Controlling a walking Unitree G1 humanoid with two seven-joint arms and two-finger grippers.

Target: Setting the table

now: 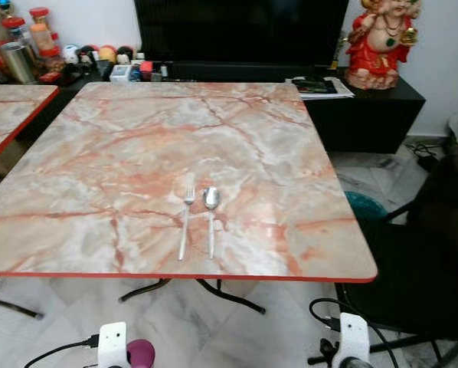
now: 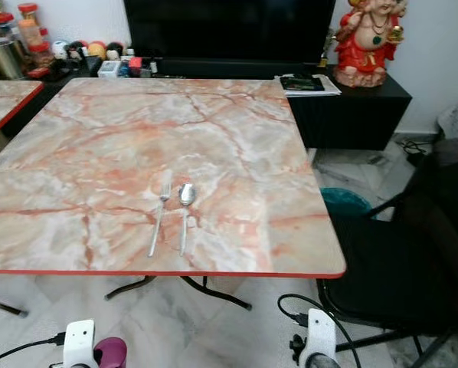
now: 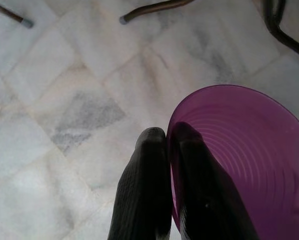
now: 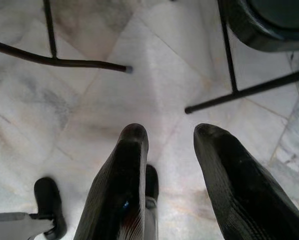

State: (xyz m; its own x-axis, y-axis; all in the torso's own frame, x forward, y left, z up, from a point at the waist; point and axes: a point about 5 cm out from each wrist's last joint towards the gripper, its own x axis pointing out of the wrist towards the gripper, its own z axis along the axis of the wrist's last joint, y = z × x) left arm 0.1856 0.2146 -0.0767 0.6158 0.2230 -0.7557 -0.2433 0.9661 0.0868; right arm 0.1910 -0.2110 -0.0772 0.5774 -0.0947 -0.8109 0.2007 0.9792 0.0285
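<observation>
Purple ribbed plastic cup (image 3: 244,165), pinched at its rim by the left gripper (image 3: 167,137) low before the marble table (image 1: 99,138), belongs beside the steel fork (image 1: 185,220); right gripper (image 4: 169,131) hangs spread.

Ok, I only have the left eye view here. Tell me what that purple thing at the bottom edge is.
Observer: It is a purple cup. The left wrist view shows the left gripper shut on its rim, low over the floor.
Operator: Now report the right gripper.
Observer: The right gripper holds nothing; its fingers are apart, pointing at the marble floor.
Operator: Say what stands near it.
Observer: A black chair's legs cross the floor just ahead of those fingers.
</observation>
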